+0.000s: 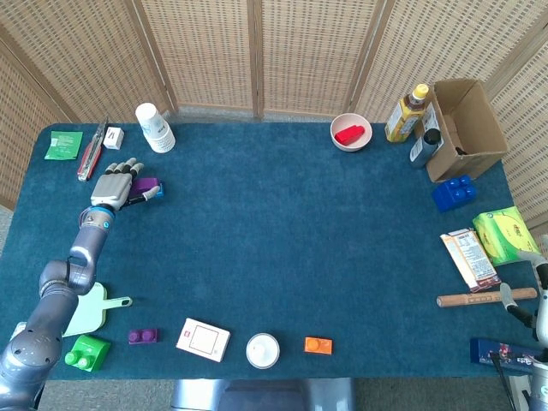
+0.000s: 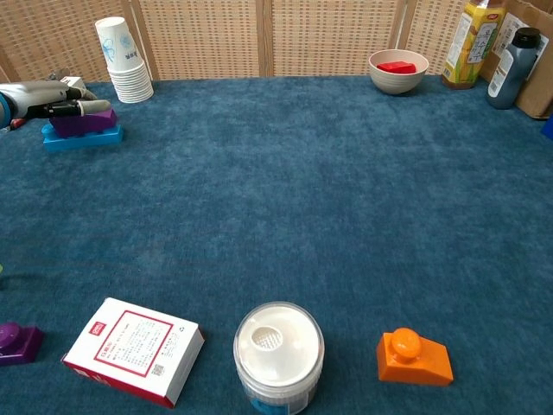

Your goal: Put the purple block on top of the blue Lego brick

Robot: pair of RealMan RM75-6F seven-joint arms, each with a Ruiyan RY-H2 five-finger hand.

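1. Left hand (image 1: 112, 185) lies at about 9 o'clock on the blue table (image 1: 282, 240), fingers stretched toward 12 o'clock, with the thumb side touching the purple block (image 1: 145, 184).
2. Chest view shows one finger (image 2: 82, 107) laid along the top of the purple block; whether the hand actually grips the block cannot be told.
3. Purple block sits directly on the blue Lego brick (image 2: 82, 136), studs engaged as far as can be seen, and the stack rests on the cloth.
4. Stack of paper cups (image 1: 154, 128) stands toward 12 o'clock from that stack, apart from it.
5. Right hand (image 1: 542, 308) shows only at the frame edge near 4 o'clock; its state cannot be told.
6. Wooden-handled tool (image 1: 484, 298) lies just beside the right hand, at its 9 o'clock.
7. Bowl (image 1: 351, 132) holding a red piece stands at 1 o'clock.
8. Near edge, 6 o'clock: white round container (image 2: 278, 353), orange brick (image 2: 413, 358) and small white box (image 2: 134, 349).
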